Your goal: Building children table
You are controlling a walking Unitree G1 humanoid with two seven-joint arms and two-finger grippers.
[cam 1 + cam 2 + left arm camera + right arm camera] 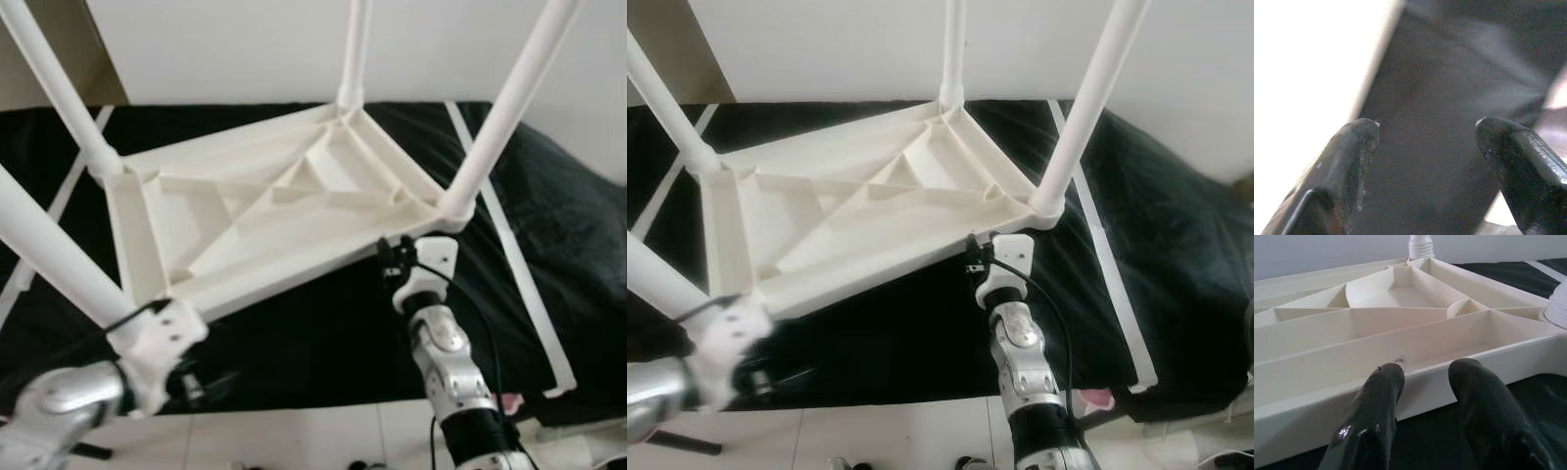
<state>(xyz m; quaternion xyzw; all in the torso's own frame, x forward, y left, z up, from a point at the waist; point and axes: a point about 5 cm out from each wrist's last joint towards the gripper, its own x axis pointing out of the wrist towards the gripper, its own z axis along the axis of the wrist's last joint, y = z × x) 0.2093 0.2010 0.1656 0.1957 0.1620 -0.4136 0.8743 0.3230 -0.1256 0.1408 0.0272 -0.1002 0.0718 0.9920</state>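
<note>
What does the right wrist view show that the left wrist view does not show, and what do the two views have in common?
The right wrist view shows the white upturned table top with its ribbed underside, two leg sockets, and the right gripper with its fingers slightly apart at the table's near edge. The left wrist view shows the left gripper with its fingers wide apart, nothing between them, and a bright white blurred surface beside it. Both show two black fingers in the foreground and the black cloth under the table.
</note>
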